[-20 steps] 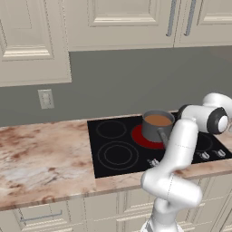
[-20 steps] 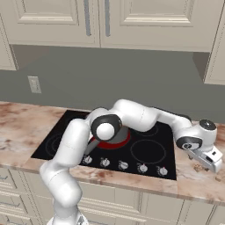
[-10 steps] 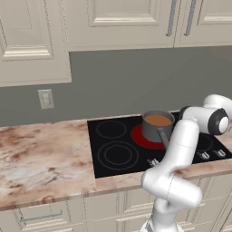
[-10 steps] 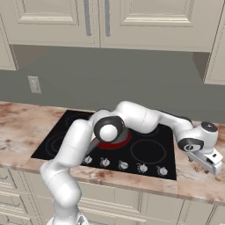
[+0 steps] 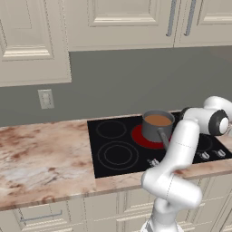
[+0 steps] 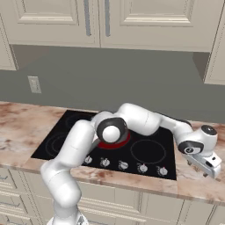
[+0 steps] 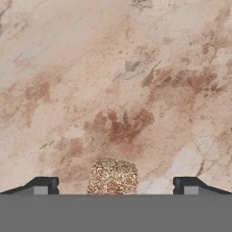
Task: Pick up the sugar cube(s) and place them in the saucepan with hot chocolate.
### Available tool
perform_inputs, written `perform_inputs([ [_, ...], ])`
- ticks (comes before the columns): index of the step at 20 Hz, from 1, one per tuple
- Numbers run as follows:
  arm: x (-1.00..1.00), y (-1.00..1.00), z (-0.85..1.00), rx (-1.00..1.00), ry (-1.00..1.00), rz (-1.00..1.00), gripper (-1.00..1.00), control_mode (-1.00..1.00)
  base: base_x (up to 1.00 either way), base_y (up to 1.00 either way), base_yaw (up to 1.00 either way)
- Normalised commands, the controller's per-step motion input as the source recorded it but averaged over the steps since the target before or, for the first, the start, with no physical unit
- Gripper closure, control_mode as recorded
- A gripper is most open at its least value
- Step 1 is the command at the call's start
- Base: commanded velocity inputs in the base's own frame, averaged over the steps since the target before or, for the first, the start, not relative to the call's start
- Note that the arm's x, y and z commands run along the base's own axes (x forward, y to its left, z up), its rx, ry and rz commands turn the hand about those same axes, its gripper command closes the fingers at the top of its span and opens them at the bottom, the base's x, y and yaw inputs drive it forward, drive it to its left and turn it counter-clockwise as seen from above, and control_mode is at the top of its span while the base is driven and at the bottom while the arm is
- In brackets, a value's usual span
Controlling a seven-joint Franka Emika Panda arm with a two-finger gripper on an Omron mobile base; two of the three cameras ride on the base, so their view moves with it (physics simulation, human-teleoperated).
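I see the saucepan (image 5: 157, 126) of hot chocolate (image 5: 158, 120) on the red-glowing burner (image 5: 144, 137) of the black cooktop (image 6: 145, 151). Right of that cooktop, my gripper (image 7: 113, 185) hangs over the marble counter (image 7: 113, 81), jaws wide apart, a brown speckled sugar cube (image 7: 112, 177) between them

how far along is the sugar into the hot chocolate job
Nothing is in the pot yet: the sugar cube lies on the marble counter. In hand: the gripper hovers over the cube, jaws open either side of it, not gripping. Left: close, lift, carry it to the saucepan of hot chocolate on the stove.
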Motion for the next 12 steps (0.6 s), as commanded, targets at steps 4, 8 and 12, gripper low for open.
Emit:
perform_inputs([
  [4,0.00,0.00,-0.10,0.03,0.04,0.00,-1.00,-1.00,0.00,0.00,0.00],
  [8,0.07,0.00,-0.16,0.00,0.01,0.00,-1.00,-1.00,0.00,0.00,0.00],
  [12,0.08,0.00,-0.08,0.00,0.00,0.00,-1.00,-1.00,0.00,0.00,0.00],
])
